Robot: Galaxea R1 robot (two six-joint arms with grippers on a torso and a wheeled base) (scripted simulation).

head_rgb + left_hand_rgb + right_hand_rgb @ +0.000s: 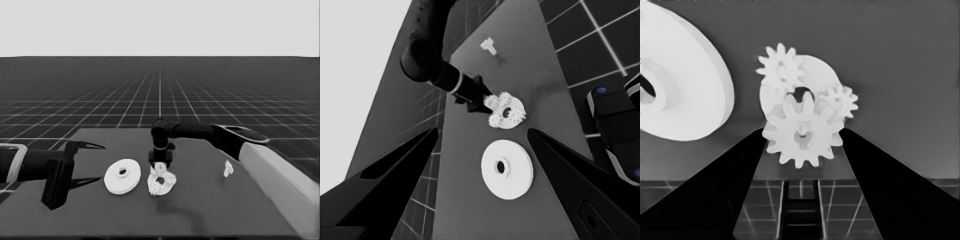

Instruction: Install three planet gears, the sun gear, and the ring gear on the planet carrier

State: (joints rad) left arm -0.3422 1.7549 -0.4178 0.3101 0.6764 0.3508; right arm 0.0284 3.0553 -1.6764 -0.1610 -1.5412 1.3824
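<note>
Right claw [161, 163] sits over the smaller round part [163, 186], mid-desk, fingers pointing down. In the right wrist view a gear [802, 134] sits between the two fingers, each flank touching a finger; I judge the claw clenched on it. Gear axis runs along the fingers, face flat to the part beyond.

Two more gears are already on the smaller round part: one [780, 70] on the far rim toward the larger round part, one [841, 100] on the opposite side. The centre hole shows just past the held gear's top teeth.

Key relation: the held gear lies straight ahead of the fingertips, in line with the near rim of the smaller round part, its teeth close to both seated gears. Whether it is seated or just above, I cannot tell. I judge the coming move to be a short push along the finger axis, with tooth mesh the likely snag.

Larger round part [122, 176] lies flat just beside the smaller one, on the side toward the left claw [89, 164]. That claw is parked over the desk's left end, fingers spread, nothing between them, farther from the larger part than the right claw is.

Thin white piece [228, 169] lies well apart, on the right arm's side.
</note>
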